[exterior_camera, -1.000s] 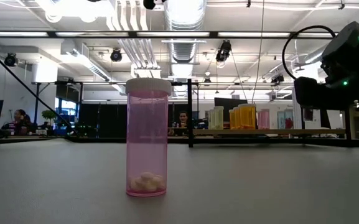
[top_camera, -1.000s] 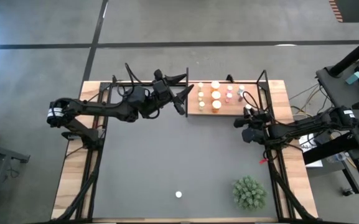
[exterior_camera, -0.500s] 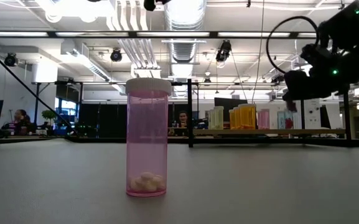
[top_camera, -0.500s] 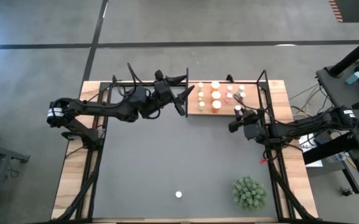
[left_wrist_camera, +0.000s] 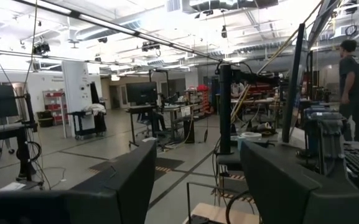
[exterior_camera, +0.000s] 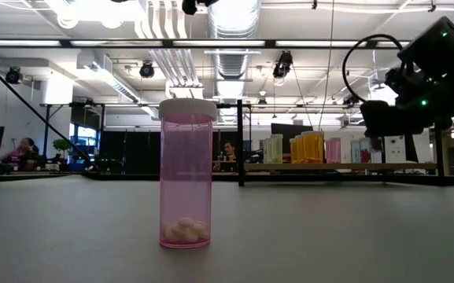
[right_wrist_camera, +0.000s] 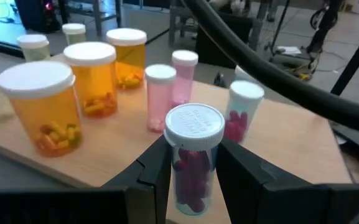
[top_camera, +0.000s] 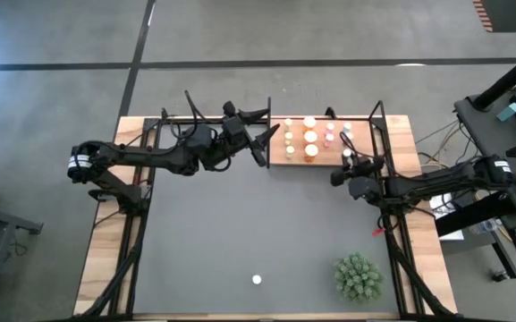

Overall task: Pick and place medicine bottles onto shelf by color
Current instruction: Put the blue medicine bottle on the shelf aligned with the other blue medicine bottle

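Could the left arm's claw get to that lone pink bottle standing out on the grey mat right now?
Probably yes. The left claw is open and empty beside the shelf, and nothing stands on the mat between it and the pink bottle. It is a long stretch toward the near edge, though.

On the light-brown shelf (right_wrist_camera: 294,146) stand three orange bottles (right_wrist_camera: 39,109) with white caps, holding yellow and orange pills; beside them two pale pink bottles (right_wrist_camera: 160,98); a white-capped bottle of dark magenta pills (right_wrist_camera: 193,155) sits between black fingers (right_wrist_camera: 244,171); well off the shelf, a translucent pink bottle (exterior_camera: 186,174) on the dark grey mat (top_camera: 240,224); a green spiky plant (top_camera: 358,276).
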